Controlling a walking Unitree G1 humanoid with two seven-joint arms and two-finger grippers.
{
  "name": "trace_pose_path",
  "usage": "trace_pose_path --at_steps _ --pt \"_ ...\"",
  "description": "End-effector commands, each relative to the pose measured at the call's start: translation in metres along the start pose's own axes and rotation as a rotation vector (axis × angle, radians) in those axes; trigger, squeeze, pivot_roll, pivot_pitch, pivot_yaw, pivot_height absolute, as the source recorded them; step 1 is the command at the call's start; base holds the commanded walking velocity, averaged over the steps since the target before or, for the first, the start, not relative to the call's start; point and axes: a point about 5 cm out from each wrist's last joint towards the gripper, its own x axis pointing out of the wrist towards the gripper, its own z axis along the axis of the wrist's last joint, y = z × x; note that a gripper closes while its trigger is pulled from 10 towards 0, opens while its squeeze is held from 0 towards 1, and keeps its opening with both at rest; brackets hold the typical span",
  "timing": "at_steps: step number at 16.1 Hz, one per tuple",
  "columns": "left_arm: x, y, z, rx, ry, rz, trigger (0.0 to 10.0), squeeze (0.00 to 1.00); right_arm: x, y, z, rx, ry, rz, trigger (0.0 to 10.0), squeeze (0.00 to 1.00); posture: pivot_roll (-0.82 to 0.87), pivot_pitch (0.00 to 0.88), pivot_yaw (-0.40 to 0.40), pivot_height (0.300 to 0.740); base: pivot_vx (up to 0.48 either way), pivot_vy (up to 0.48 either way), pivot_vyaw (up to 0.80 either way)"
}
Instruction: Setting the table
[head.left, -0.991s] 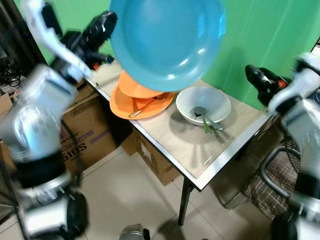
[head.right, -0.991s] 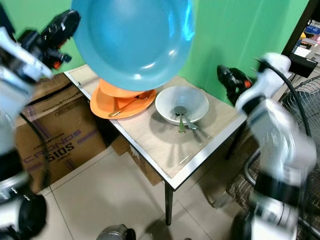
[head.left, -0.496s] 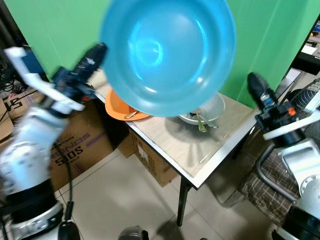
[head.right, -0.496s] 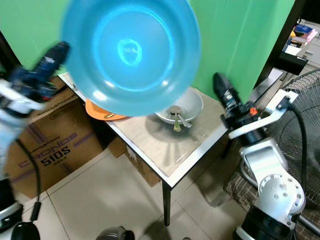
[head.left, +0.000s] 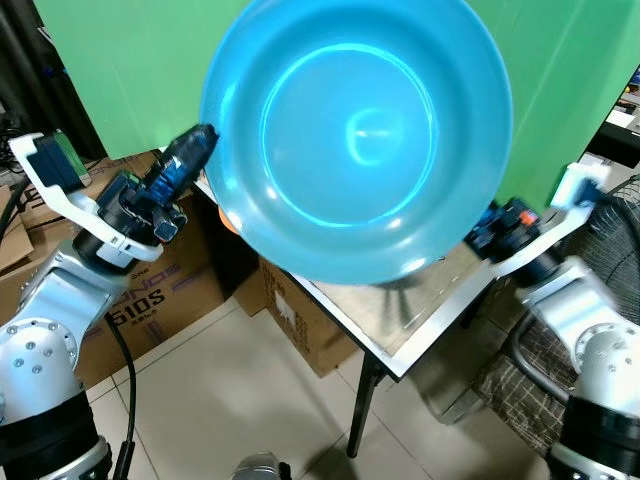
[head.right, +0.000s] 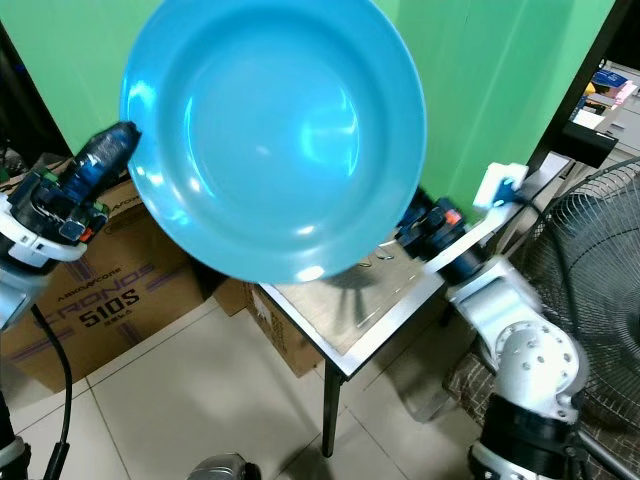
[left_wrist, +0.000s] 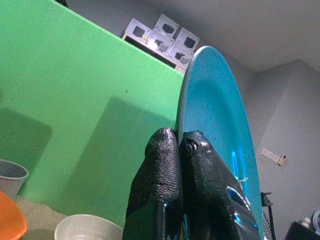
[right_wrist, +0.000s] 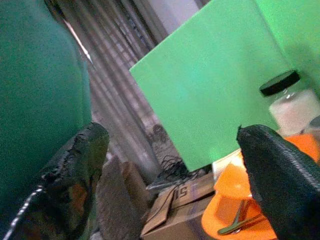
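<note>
A large blue plate is held up on edge close before my head, its hollow side facing me. My left gripper is shut on its left rim; in the left wrist view the two fingers pinch the plate's edge. My right gripper is open beside the plate's back, its wrist showing at the plate's right rim. The plate hides most of the table. Stacked orange plates with a utensil lie on it.
Cardboard boxes stand on the tiled floor left of the table. A fan stands at the right. A green screen backs the table. A jar with a black lid stands behind the orange plates.
The blue plate has turned its hollow side toward me and now hides the white bowl. My right arm has swung in behind the plate's right rim.
</note>
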Motion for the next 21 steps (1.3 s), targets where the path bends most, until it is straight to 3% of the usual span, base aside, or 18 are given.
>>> trace_pose_path --at_steps 1,3,4,9,12,16,19,21 --pt "-0.001 -0.001 0.004 0.01 -0.011 -0.009 0.0 0.0 -0.004 -0.008 0.005 -0.019 -0.022 -0.06 10.0 0.0 0.07 0.0 0.011 0.74 0.0 0.0 0.0" --pt "-0.008 0.001 0.01 0.036 -0.002 0.013 0.0 0.0 -0.016 -0.033 0.015 -0.034 -0.079 -0.252 10.0 0.0 0.07 0.0 0.013 0.74 0.0 0.0 0.0" --pt "-0.01 0.003 0.013 0.049 0.0 0.021 0.0 0.0 -0.024 -0.038 0.022 -0.023 -0.12 -0.278 10.0 0.0 0.07 0.0 0.013 0.74 0.0 0.0 0.0" --pt "-0.007 0.007 0.002 0.017 0.046 0.003 0.0 0.0 -0.04 -0.046 0.032 -0.014 -0.208 -0.352 10.0 0.0 0.05 0.0 0.033 0.74 0.0 0.0 0.0" --pt "-0.009 0.013 -0.004 0.007 0.065 0.025 0.0 0.0 -0.045 -0.042 0.042 0.019 -0.298 -0.32 10.0 0.0 0.04 0.0 0.038 0.74 0.0 0.0 0.0" --pt "-0.004 0.017 -0.011 -0.015 0.09 -0.002 0.0 0.0 -0.049 -0.033 0.045 0.03 -0.328 -0.257 10.0 0.0 0.03 0.0 0.051 0.74 0.0 0.0 0.0" --pt "0.003 0.02 -0.015 -0.032 0.098 -0.027 0.0 0.0 -0.051 -0.023 0.042 0.018 -0.288 -0.198 10.0 0.0 0.01 0.0 0.065 0.74 0.0 0.0 0.0" --pt "0.012 0.024 -0.026 -0.058 0.138 -0.066 0.0 0.0 -0.051 -0.011 0.026 -0.03 -0.147 -0.138 10.0 0.0 0.0 0.0 0.071 0.74 0.0 0.0 0.0"
